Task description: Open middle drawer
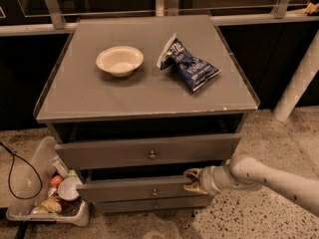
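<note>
At right top edge of middle drawer, tool; open floor beside.

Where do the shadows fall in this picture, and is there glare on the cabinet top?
Camera view: the flat grey cabinet top shows only a dull sheen; the white round bowl casts a soft shadow; deep shadow lies above the grey knobbed middle drawer; the pale tool at its right end is lit.
</note>
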`<state>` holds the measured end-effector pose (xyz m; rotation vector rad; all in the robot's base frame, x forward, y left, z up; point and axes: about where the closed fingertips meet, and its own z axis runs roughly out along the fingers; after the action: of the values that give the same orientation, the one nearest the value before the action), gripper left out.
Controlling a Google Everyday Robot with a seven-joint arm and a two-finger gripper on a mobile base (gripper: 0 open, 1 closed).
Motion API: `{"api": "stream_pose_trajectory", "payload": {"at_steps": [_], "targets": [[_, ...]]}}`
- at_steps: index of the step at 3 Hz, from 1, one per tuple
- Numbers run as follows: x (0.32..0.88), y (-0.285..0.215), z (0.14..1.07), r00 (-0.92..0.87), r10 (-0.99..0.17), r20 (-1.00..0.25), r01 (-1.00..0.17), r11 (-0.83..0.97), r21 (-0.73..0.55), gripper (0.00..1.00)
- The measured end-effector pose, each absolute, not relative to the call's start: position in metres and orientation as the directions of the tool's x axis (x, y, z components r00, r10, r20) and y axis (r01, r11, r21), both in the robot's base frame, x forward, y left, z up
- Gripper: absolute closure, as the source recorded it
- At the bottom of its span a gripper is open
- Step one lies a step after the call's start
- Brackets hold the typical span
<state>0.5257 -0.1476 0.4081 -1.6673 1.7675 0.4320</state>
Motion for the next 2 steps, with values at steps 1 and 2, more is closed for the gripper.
{"api": "stream_pose_trajectory", "payload": {"at_steps": [1, 2], "targets": [[0.514, -0.1538, 0.4071, 0.034, -0.745, -0.667, -0.973, 0.127, -0.191, 1.0], [0.5134, -0.154, 0.4089, 0.034, -0.744, -0.667, -0.973, 0.127, -0.191, 0.81]]}}
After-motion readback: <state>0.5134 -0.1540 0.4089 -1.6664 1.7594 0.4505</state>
